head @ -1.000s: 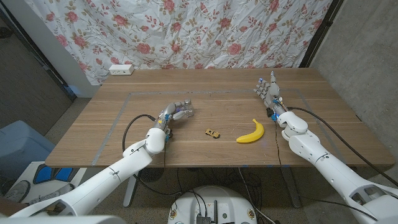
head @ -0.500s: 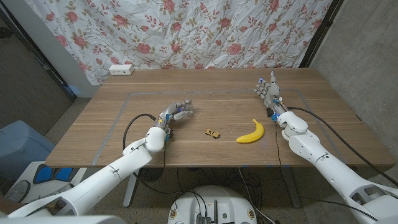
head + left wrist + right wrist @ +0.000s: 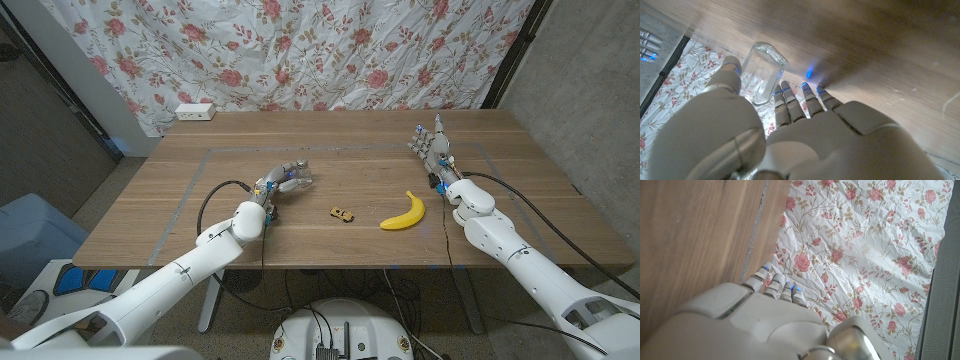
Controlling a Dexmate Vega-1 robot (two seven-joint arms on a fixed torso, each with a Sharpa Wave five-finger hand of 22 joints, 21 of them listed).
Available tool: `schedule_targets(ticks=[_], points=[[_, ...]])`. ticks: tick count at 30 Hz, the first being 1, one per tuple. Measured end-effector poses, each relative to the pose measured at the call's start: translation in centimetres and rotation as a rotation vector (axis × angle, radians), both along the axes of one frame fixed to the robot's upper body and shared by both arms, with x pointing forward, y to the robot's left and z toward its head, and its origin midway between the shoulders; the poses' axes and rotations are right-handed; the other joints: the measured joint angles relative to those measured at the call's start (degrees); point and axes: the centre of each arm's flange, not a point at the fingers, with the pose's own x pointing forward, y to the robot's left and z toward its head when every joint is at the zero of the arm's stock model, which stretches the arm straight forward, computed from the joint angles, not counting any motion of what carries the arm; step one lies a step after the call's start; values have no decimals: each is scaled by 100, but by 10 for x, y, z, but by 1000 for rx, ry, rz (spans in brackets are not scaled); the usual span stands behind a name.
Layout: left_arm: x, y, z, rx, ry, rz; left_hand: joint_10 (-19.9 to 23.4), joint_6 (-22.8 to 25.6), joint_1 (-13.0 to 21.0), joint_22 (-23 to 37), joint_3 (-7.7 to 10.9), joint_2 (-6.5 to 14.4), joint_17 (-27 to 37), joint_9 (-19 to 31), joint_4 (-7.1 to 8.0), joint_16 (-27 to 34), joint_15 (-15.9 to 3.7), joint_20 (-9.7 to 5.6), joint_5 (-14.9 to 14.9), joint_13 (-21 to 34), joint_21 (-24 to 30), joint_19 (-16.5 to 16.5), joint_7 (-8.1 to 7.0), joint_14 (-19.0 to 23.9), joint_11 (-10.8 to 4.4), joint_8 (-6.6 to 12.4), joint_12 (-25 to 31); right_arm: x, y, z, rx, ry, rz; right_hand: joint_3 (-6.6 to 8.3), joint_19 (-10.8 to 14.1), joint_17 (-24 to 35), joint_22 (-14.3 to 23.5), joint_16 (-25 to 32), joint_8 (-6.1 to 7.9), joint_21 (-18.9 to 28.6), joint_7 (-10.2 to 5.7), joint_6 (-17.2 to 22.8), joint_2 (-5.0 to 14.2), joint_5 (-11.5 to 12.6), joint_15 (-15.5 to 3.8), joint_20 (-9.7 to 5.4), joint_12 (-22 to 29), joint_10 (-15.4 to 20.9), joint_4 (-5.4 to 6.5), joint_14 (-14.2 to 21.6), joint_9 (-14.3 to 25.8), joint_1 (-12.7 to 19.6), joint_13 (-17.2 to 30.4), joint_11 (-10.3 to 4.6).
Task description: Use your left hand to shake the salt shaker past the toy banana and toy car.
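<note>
Two sets of fingers matter here. On the left hand, the fingers and thumb are opening around a clear glass salt shaker, not holding it; in the left wrist view the shaker sits between the thumb on one side and the remaining fingers on the other. In the head view the shaker shows at the hand's far end, left of the table's middle. The right hand has its fingers extended and slightly apart, gripping nothing, near the right side of the wooden table.

Outward from the left hand, a small toy car lies on the table to its right and a little nearer the robot, apart from the hand. A yellow toy banana lies further right, close to the car but not touching it. A white power strip sits at the table's far left corner, before a floral curtain.
</note>
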Motion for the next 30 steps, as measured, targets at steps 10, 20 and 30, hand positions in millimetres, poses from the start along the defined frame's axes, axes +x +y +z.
schedule_targets(ticks=[10,20,30], points=[[3,1,3,2,7,-43,-712,-519,-113,-14,-133,-143,0,-22,54,-23,126,0,0,-28,0,-407,93,-741,209,0,0,0,0,0,0,0,0,0,0,0,0,0,0,0,0,0,0,0,0,0,0,0,0,0,0,0,0,0],[4,7,8,-3,10,-85,-1267,-982,-312,-14,-204,-265,0,-27,78,-23,226,10,0,-33,-24,-812,184,-1227,265,0,0,0,0,0,0,0,0,0,0,0,0,0,0,0,0,0,0,0,0,0,0,0,0,0,0,0,0,0],[5,15,14,-23,3,-144,-1805,-1553,-664,-14,-270,-255,0,-26,143,-23,387,41,0,-55,-34,-1001,309,-1714,442,-23,0,0,0,0,0,0,0,0,0,0,0,0,0,0,0,0,0,0,0,0,0,0,0,0,0,0,0,0]])
